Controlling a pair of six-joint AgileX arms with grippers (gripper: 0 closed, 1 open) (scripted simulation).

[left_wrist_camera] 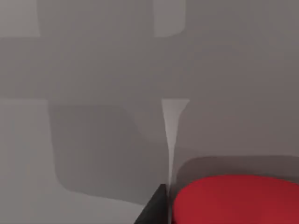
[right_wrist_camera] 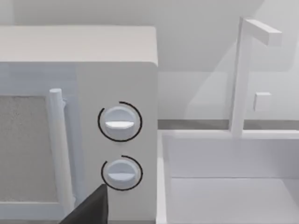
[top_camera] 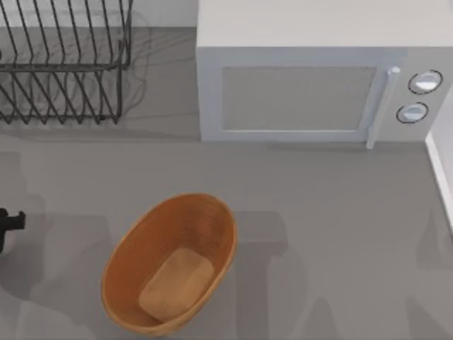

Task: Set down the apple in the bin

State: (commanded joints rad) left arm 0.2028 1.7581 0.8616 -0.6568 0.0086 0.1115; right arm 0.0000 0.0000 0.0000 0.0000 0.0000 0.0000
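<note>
My left end effector [top_camera: 8, 225] sits at the left edge of the surface [top_camera: 340, 234], well to the left of the bin [top_camera: 127, 262]. In the left wrist view the apple [left_wrist_camera: 236, 199] lies right against its dark finger [left_wrist_camera: 154, 211], above bare surface; I cannot tell whether I am grasping it. The bin stands in front of the microwave [top_camera: 304, 92].

Top cam overhead, looks down on table [top_camera: 340, 212]. Left wrist cam close over table. Right wrist cam faces microwave [right_wrist_camera: 93, 93], shared with top.
</note>
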